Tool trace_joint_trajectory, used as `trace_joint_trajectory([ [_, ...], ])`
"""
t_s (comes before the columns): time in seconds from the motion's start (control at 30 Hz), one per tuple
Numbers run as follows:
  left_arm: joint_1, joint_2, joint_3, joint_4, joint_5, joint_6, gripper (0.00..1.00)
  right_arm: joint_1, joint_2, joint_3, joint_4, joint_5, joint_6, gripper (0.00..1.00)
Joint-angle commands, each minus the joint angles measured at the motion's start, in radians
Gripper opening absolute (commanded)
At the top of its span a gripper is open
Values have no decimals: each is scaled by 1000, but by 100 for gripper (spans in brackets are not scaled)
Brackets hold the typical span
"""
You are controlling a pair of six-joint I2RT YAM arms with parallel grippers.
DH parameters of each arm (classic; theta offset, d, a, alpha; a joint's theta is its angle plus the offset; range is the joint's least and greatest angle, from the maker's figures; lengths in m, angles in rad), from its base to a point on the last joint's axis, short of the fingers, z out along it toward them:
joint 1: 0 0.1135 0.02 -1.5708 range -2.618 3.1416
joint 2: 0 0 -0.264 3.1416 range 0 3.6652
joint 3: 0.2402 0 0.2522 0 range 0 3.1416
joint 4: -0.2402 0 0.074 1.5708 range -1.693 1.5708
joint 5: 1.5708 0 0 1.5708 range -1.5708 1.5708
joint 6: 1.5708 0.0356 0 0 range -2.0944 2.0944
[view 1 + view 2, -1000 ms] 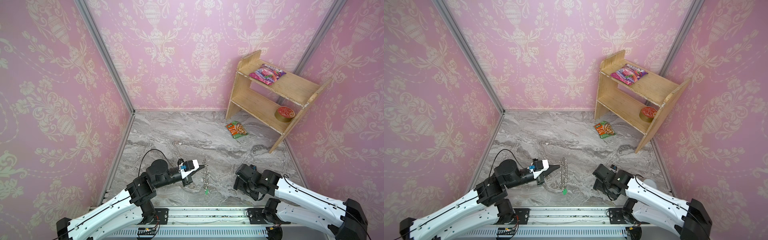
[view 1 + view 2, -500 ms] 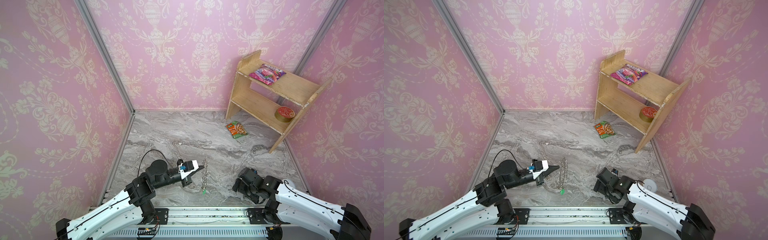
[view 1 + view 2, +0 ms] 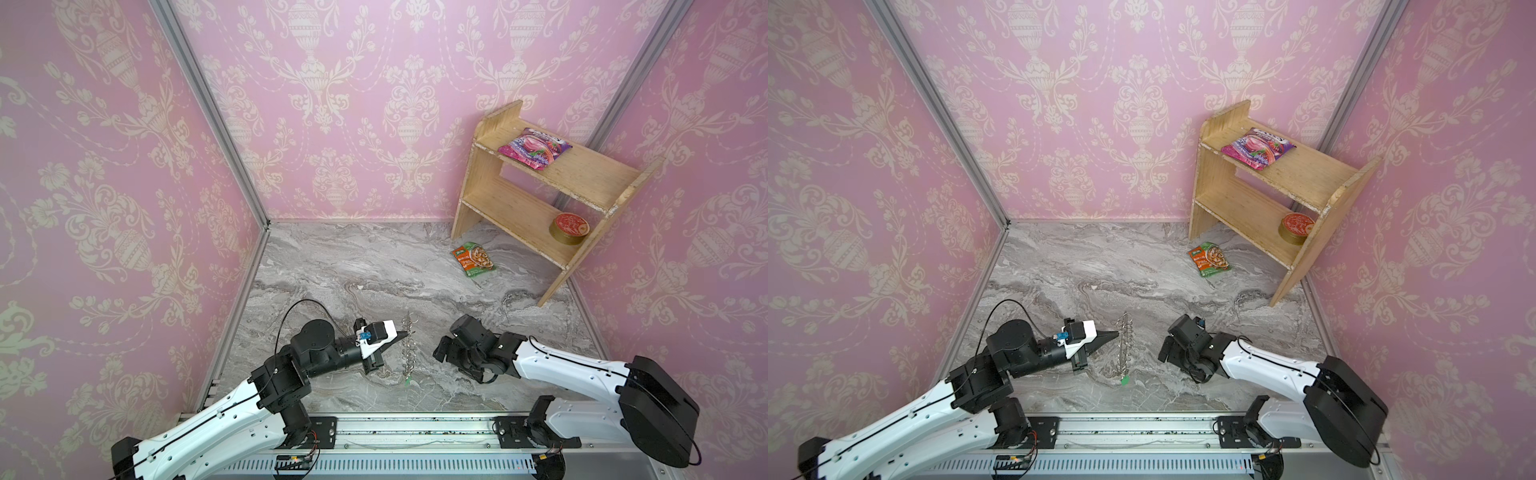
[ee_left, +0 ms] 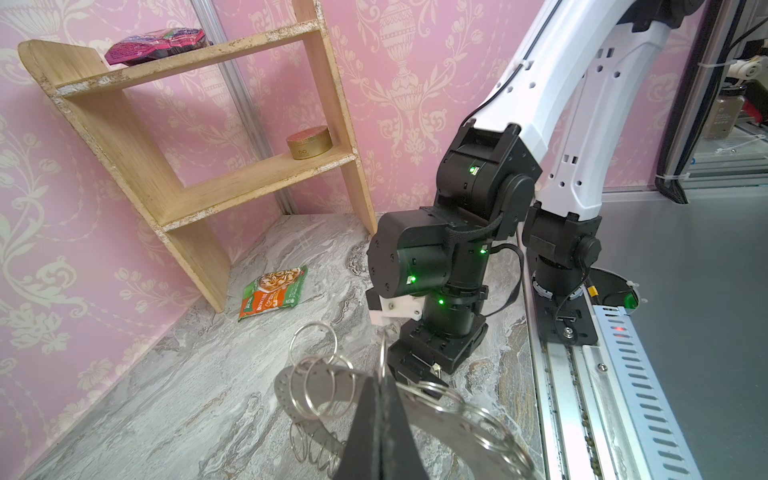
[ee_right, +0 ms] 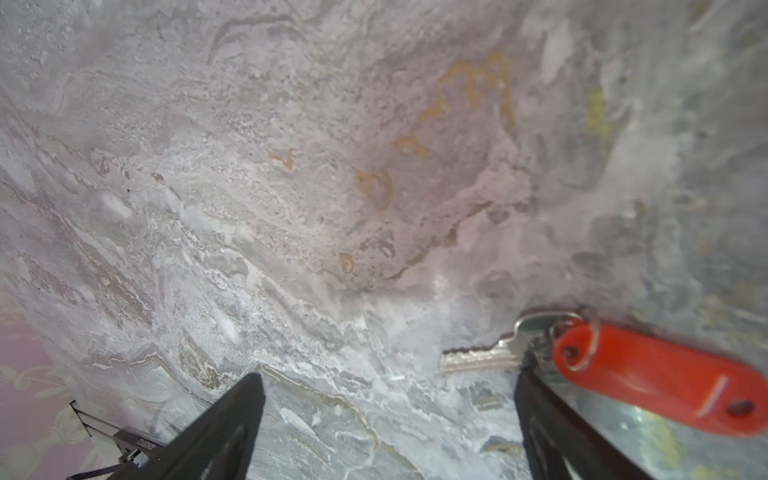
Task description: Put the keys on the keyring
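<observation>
Pink wallpaper box, grey marble tabletop [image 3: 332,270], nothing fancy. Left end effector [image 4: 380,386] is clenched on the flat plate of the keyring [image 4: 440,424], holding it up on edge w/ the wire loops [image 4: 313,345] flopping round it. Green-tag key [image 3: 1124,380] hangs at the low end of the ring, below the fingertips, so that one looks done imo.

Red-tag key [image 5: 486,358] lies flat on the tabletop right at one finger of the right end effector [image 5: 388,376], blade poking into the gap, tag on the outer side (can't tell if it touches the finger, pic's blurry). That end effector is released, jaws spread wide, nothing in it.

Handling: key is light, thin, stiff metal, prob slippery on marble & hard to get under. Tag is fatter plastic, easier to pinch, but then the key swings on its little ring. I'd go for the key head tbh. Keyring plate is rigid, loops aren't.

Pose: left arm reaches out well above the tabletop, wrist about level, pointing across at the right arm. Right arm has elbow bent, wrist tipped down at the tabletop.
</observation>
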Motion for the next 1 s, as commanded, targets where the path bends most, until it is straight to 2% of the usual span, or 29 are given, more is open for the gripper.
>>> trace_joint_trajectory([
  [0.0, 8, -25, 22, 0, -19, 10, 0, -19, -17, 92, -155, 53, -142, 92],
  [0.13, 8, -37, 15, -1, -25, 10, 0, -58, -73, 175, -377, 138, -201, 84],
  [0.23, 8, -36, 6, 10, -22, 7, 0, -97, -96, 187, -444, 155, -218, 76],
  [0.43, 8, -31, 6, 11, -20, 8, 0, -121, -56, 148, -419, 150, -201, 66],
  [0.5, 7, -32, 5, 9, -23, 10, 0, -157, -60, 110, -359, 118, -192, 63],
  [0.63, 8, -28, 7, 3, -26, 10, 0, -226, -55, 80, -279, 51, -199, 52],
  [0.8, 8, -22, 4, 8, -24, 10, 0, -285, -5, 48, -260, 22, -240, 53],
  [0.97, 8, -27, 5, 9, -25, 7, 0, -320, -48, -48, -144, -75, -205, 59],
])
